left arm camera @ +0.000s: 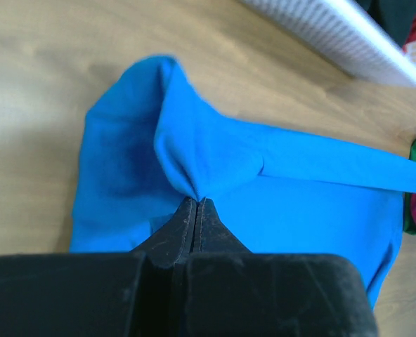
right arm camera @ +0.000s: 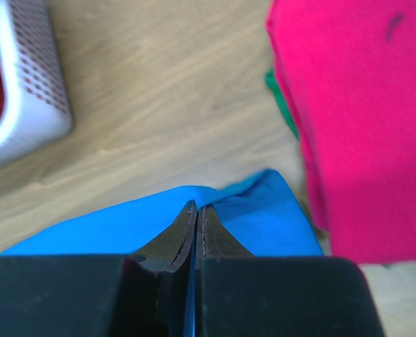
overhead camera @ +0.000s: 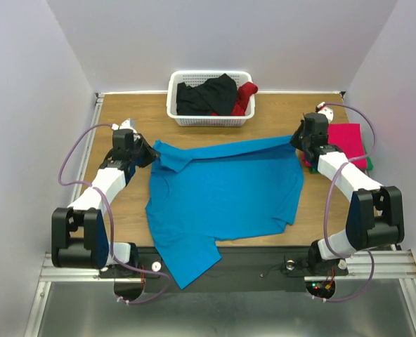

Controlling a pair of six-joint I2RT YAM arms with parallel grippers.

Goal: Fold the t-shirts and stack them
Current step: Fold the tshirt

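Now, both jaws clamped tight, pinching the blue shirt [overhead camera: 222, 189] at ten and two; its tail hangs off the desk [overhead camera: 278, 112] at six, so it could drag and slip those thin pinches.

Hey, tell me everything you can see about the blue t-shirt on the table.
The blue t-shirt is plain, soft-looking cloth in bright turquoise, with short sleeves. It lies spread out and unfolded on the wooden table, a little rumpled, its far edge stretched between two pinches. The left end effector is shut on one far corner and the right end effector on the other. One near part reaches past the table's front edge. The right corner lies close to a folded pink t-shirt; I cannot tell whether they touch.
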